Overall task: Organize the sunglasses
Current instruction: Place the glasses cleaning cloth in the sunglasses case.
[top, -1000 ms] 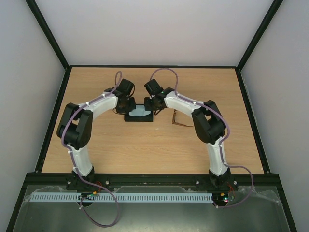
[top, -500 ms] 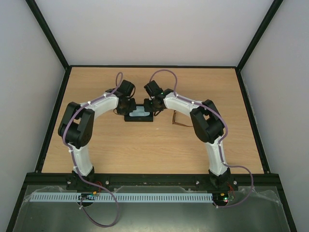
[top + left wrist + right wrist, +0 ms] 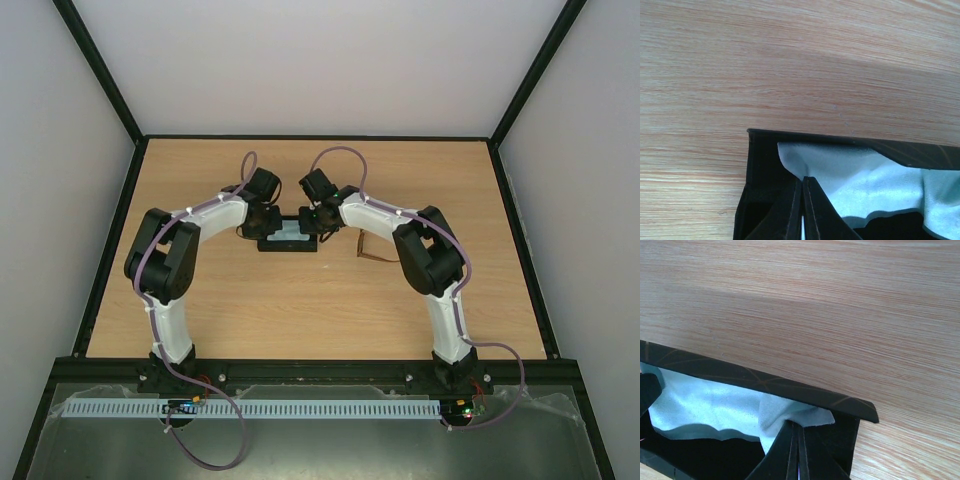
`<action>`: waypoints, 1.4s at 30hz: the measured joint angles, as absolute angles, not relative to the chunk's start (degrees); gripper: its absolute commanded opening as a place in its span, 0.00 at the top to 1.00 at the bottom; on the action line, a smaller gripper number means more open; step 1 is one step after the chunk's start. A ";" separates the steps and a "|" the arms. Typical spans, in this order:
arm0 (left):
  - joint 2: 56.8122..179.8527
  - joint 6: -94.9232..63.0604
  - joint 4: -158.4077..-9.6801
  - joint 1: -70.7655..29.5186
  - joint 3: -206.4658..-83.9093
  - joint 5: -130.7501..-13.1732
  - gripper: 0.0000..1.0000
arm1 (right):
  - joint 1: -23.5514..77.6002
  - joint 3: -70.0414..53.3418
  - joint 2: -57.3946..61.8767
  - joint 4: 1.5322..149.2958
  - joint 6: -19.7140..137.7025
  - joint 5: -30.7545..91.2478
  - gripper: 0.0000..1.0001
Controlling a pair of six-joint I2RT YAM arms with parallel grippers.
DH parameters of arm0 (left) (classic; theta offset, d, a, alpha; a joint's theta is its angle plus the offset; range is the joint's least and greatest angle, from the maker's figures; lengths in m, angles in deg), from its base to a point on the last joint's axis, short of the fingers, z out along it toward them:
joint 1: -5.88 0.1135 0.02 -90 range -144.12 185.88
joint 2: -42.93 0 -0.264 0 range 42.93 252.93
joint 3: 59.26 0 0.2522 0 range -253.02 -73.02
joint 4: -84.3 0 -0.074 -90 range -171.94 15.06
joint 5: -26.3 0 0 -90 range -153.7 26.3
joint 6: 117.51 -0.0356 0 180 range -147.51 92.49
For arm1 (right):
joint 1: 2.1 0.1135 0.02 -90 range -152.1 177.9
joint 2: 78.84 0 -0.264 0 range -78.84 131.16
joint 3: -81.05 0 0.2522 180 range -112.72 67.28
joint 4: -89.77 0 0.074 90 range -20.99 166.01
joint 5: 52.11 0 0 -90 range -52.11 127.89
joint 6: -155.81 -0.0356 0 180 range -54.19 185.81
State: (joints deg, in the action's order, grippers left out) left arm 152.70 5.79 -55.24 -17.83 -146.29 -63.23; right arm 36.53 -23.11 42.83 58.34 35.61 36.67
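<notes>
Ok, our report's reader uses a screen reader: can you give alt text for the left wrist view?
The left claw, shut, pinches a corner of a light blue cloth lying inside an open black case. Pale wooden table fills the upper half.

We identify this place as a robotics laboratory test cell. A light wood-grain laminate tabletop (image 3: pixel 300 315) sits inside plain pale grey wall panels (image 3: pixel 50 200) held by a black metal post frame (image 3: pixel 100 70). A white-and-black jointed left robot arm (image 3: pixel 172 335) and a matching right robot arm (image 3: pixel 447 325) are bolted to a black base rail (image 3: pixel 320 370). We also note thin purple cabling (image 3: pixel 340 147), a white slotted cable duct (image 3: pixel 300 409) and a grey sheet-metal shelf (image 3: pixel 330 450).
</notes>
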 measured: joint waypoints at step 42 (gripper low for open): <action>149.71 4.78 -53.69 -17.57 -144.02 -61.90 0.98 | 37.36 -23.11 43.79 56.57 37.14 37.79 0.99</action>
